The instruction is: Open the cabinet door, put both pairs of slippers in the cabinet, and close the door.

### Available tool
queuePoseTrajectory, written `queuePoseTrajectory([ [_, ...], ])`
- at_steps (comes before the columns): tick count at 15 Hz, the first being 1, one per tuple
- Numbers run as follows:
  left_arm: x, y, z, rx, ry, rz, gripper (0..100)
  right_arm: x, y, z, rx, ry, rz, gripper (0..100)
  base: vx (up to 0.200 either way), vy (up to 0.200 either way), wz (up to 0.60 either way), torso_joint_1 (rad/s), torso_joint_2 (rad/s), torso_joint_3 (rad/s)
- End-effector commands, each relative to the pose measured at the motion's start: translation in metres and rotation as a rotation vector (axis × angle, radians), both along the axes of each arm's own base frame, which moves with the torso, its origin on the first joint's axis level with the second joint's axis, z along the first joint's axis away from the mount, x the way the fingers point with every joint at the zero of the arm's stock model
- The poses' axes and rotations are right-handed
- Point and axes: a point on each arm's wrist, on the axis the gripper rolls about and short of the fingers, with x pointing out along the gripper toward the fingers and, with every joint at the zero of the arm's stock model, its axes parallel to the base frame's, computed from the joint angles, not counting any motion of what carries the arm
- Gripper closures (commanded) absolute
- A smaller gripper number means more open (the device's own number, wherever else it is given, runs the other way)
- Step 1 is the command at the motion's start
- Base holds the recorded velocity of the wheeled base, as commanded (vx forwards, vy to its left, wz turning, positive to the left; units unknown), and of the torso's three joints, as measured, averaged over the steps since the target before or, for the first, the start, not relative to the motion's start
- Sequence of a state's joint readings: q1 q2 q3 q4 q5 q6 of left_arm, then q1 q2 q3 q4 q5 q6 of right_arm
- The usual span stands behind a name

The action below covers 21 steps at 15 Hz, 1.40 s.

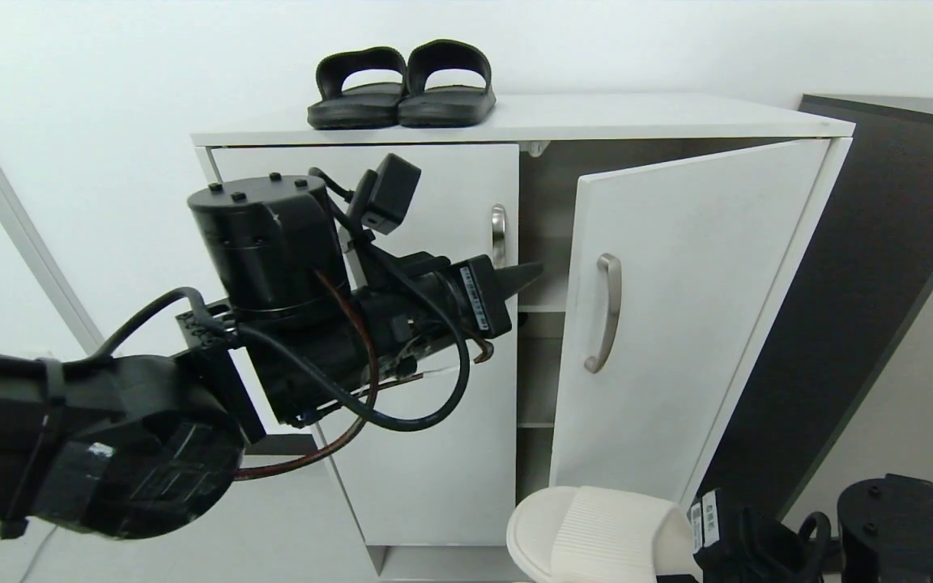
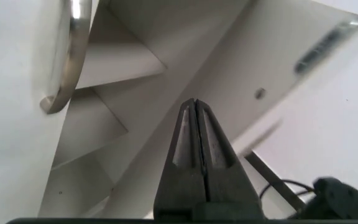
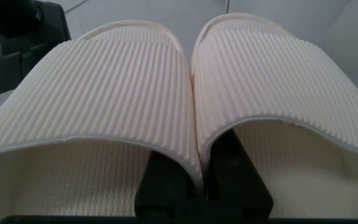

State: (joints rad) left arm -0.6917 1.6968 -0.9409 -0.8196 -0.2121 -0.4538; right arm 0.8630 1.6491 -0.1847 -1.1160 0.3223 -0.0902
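The white cabinet (image 1: 661, 117) has its left door (image 1: 426, 389) closed and its right door (image 1: 677, 324) swung partly open, showing shelves (image 1: 542, 308) in the gap. A black pair of slippers (image 1: 402, 85) rests on the cabinet top. My left gripper (image 1: 533, 274) is shut and empty, its tip in the gap beside the left door's handle (image 1: 499, 235). In the left wrist view the shut gripper (image 2: 196, 109) points into the cabinet, past that handle (image 2: 67, 56). Low in front of the open door, my right gripper (image 3: 199, 177) is shut on the white ribbed pair of slippers (image 3: 129, 87) (image 1: 596, 530), pinching their inner straps together.
A dark grey panel (image 1: 879, 283) stands just right of the cabinet, behind the open door. The open door's handle (image 1: 608, 312) faces me. A white wall lies to the cabinet's left.
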Motion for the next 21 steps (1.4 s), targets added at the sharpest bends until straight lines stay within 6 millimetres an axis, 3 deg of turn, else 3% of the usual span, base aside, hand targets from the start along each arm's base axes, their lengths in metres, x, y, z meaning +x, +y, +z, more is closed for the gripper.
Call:
queuePoseTrajectory([
  [1, 0.018, -0.015, -0.012, 0.018, 0.022, 0.0, 100, -0.003, 0.001, -0.002, -0.008, 0.006, 0.014, 100, 0.0, 0.0, 0.0, 0.0, 0.0, 0.0],
  [8, 0.036, -0.03, -0.017, 0.014, 0.017, 0.002, 100, -0.002, 0.003, -0.009, -0.04, 0.013, 0.017, 100, 0.0, 0.0, 0.0, 0.0, 0.0, 0.0],
  [13, 0.039, -0.033, -0.02, 0.017, 0.019, 0.005, 100, -0.012, 0.006, -0.011, -0.054, 0.0, 0.07, 100, -0.2, 0.0, 0.0, 0.003, 0.0, 0.001],
  [16, 0.011, -0.056, -0.02, 0.0, -0.01, -0.09, 100, -0.026, 0.006, -0.011, -0.055, 0.0, 0.128, 100, -0.2, 0.0, 0.0, 0.002, 0.0, -0.001],
  [17, -0.012, -0.075, -0.02, -0.021, -0.033, -0.171, 100, -0.034, 0.007, -0.011, -0.045, -0.009, 0.16, 100, -0.2, 0.0, 0.0, 0.002, 0.0, -0.002],
  [21, -0.008, -0.073, -0.018, -0.046, -0.058, -0.16, 100, -0.035, 0.008, -0.013, -0.043, -0.011, 0.166, 100, -0.05, 0.0, 0.0, 0.002, 0.0, 0.001],
])
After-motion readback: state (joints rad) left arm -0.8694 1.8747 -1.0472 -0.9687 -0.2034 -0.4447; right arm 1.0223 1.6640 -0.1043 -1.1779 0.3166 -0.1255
